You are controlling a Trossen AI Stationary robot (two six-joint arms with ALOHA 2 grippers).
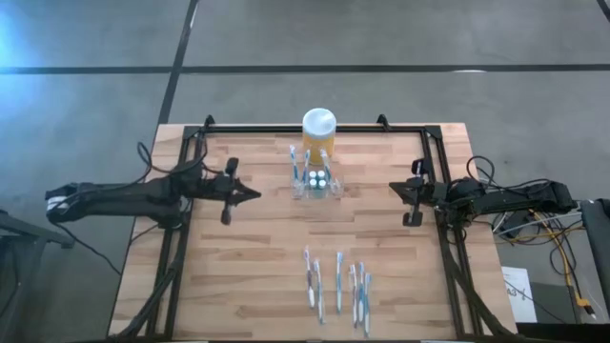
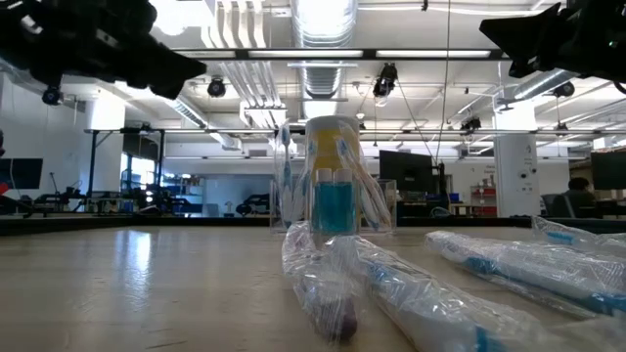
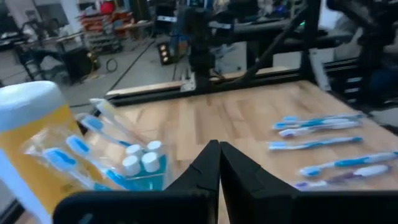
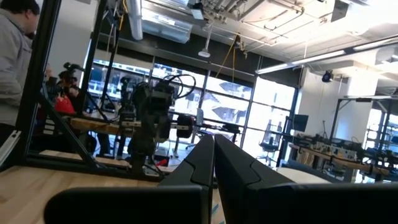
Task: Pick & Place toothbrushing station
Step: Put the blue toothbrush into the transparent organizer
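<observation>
Clear plastic holder (image 1: pixel 315 181) sits mid-table at the far side, touching the front of the yellow jar (image 1: pixel 318 138), already stocked with several wrapped toothbrushes and small white-capped bottles. It probably sits there so both arms can reach it. Left gripper (image 1: pixel 250 194) is pinched together on nothing, above the wood just left of the holder, well clear of it; looks like a staging pose. Right gripper (image 1: pixel 396 188) is also closed and empty, parked at the right frame rail. Spare wrapped toothbrushes (image 1: pixel 338 283) lie in a row near the front edge, probably supply for loading.
</observation>
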